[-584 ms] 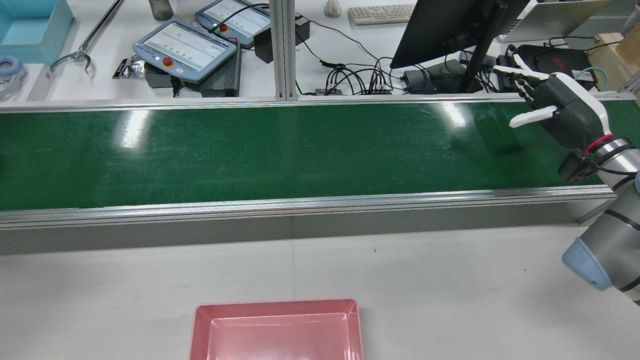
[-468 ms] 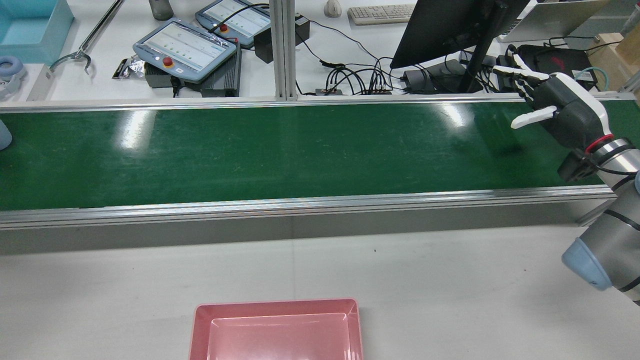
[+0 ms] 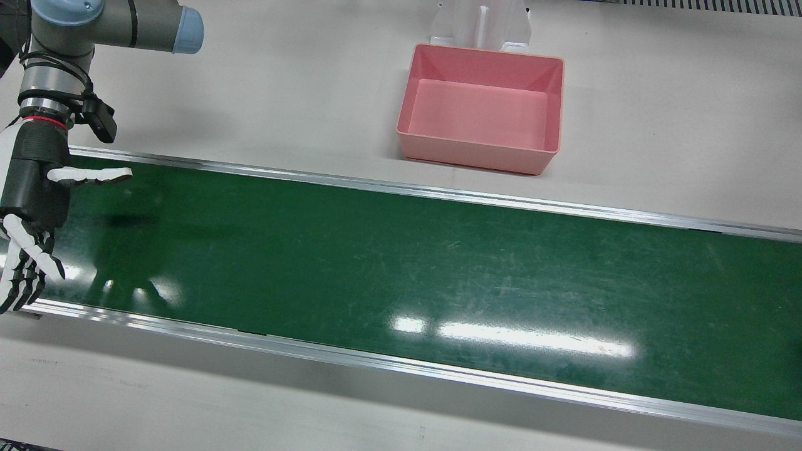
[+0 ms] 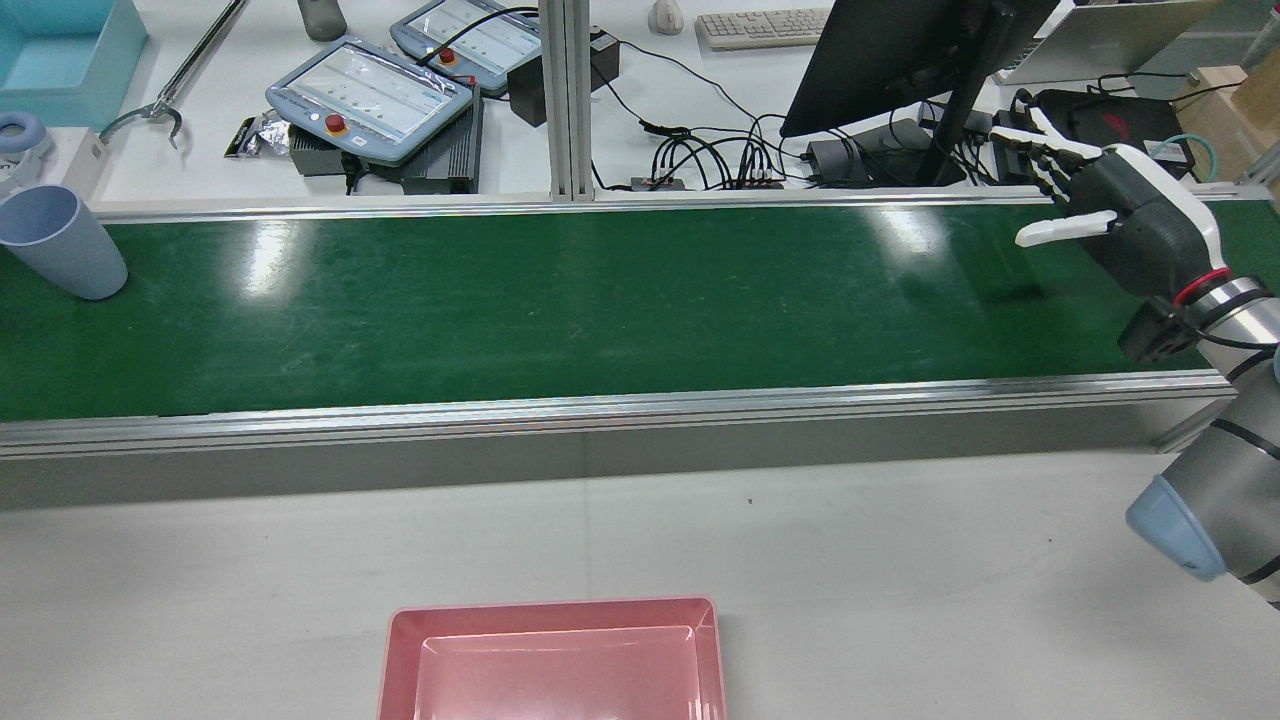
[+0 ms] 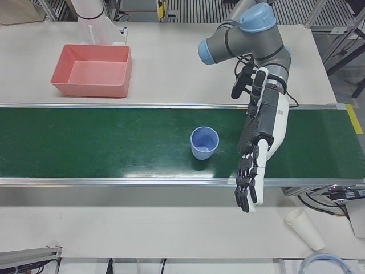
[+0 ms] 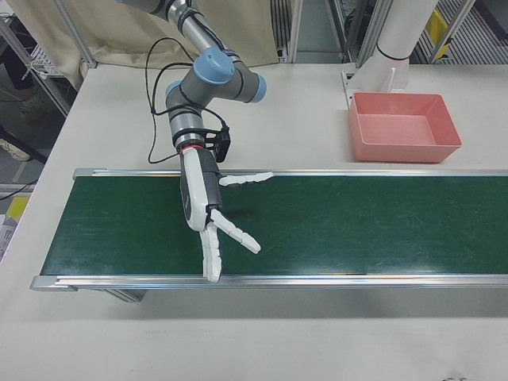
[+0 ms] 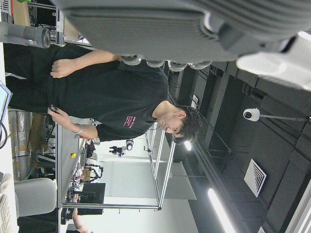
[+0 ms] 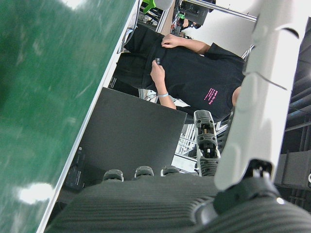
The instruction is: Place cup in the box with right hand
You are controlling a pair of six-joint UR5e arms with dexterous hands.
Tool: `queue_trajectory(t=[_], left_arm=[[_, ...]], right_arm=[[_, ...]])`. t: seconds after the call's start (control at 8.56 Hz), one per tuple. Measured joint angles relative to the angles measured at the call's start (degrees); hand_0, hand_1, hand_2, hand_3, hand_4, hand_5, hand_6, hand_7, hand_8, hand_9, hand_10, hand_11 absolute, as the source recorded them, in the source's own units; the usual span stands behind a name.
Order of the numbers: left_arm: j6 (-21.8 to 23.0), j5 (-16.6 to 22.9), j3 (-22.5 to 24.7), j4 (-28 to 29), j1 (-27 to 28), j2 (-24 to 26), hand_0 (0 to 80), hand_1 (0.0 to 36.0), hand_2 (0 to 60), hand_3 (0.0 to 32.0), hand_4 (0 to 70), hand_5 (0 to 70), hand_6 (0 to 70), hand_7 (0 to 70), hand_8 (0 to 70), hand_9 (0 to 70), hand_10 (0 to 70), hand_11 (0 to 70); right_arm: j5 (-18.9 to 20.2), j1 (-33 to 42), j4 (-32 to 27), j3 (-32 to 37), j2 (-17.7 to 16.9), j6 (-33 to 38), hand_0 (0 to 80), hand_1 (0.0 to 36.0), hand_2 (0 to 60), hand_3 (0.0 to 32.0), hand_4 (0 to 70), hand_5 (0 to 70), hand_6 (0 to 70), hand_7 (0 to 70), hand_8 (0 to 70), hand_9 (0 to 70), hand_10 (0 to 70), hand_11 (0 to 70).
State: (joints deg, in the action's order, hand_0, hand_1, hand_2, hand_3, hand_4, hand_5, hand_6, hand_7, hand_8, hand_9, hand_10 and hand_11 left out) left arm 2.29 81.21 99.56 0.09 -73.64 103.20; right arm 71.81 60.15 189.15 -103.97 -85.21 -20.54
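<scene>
— One cup [image 4: 60, 243] is all the task concerns, and it stands at the far left end of the green belt [image 4: 560, 300] in the rear view. Where is the right hand [image 4: 1115, 220]?

— At the opposite end of the belt, well apart from the cup. It hangs above the green surface with its fingers [image 6: 238, 234] spread and the thumb held out to the side, holding nothing.

— And the left hand [image 5: 259, 142]?

— The left-front view shows it just beside the cup, not touching it, with its fingers stretched out straight and nothing in them.

— How would the cup handle?

— It looks like pale blue plastic. It stands upright with its mouth up, seems empty, and is wider at the rim than at the base. It is probably light and a little springy in the wall, with a smooth side that could slip. A hard squeeze near the rim might bend it, and a nudge could tip it over.

— So where should the right hand take it?

— Likely around the middle of the wall, thumb on one side and fingers opposite. The taper would help keep it from sliding down. The pink box [image 4: 553, 604] sits empty on the white table on the robot's side of the belt.
</scene>
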Motion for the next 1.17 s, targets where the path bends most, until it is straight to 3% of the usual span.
queue_trajectory(t=[0.23,0.58,0.7,0.94,1.05,1.17], left_arm=[[0.0,0.0,0.0,0.0,0.0,0.0,0.0,0.0,0.0,0.0,0.0,0.0,0.0,0.0,0.0,0.0,0.0,0.0],[0.0,0.0,0.0,0.0,0.0,0.0,0.0,0.0,0.0,0.0,0.0,0.0,0.0,0.0,0.0,0.0,0.0,0.0],[0.0,0.0,0.0,0.0,0.0,0.0,0.0,0.0,0.0,0.0,0.0,0.0,0.0,0.0,0.0,0.0,0.0,0.0],[0.0,0.0,-0.1,0.0,0.0,0.0,0.0,0.0,0.0,0.0,0.0,0.0,0.0,0.0,0.0,0.0,0.0,0.0],[0.0,0.0,-0.1,0.0,0.0,0.0,0.0,0.0,0.0,0.0,0.0,0.0,0.0,0.0,0.0,0.0,0.0,0.0],[0.0,0.0,-0.1,0.0,0.0,0.0,0.0,0.0,0.0,0.0,0.0,0.0,0.0,0.0,0.0,0.0,0.0,0.0]], right_arm=[[0.0,0.1,0.0,-0.1,-0.1,0.3,57.4,14.9,0.0,8.8,7.8,5.3,0.0,0.0,0.0,0.0,0.0,0.0],[0.0,0.2,0.0,0.1,-0.3,0.4,55.7,16.3,3.5,9.6,6.3,5.2,0.0,0.0,0.0,0.0,0.0,0.0],[0.1,0.1,0.0,0.2,-0.3,0.4,56.3,15.5,1.8,9.8,7.1,5.2,0.0,0.0,0.0,0.0,0.0,0.0],[0.1,-0.1,0.0,0.5,-0.2,0.3,54.8,18.5,7.2,9.6,4.9,5.2,0.0,0.2,0.0,0.0,0.0,0.0],[0.1,-0.2,0.0,0.6,-0.2,0.2,57.2,14.9,0.0,9.0,8.4,5.3,0.0,0.3,0.0,0.0,0.0,0.0],[0.0,-0.3,0.0,0.7,-0.1,0.1,56.0,16.7,3.6,7.4,7.0,5.3,0.0,0.8,0.0,0.0,0.0,0.0]])
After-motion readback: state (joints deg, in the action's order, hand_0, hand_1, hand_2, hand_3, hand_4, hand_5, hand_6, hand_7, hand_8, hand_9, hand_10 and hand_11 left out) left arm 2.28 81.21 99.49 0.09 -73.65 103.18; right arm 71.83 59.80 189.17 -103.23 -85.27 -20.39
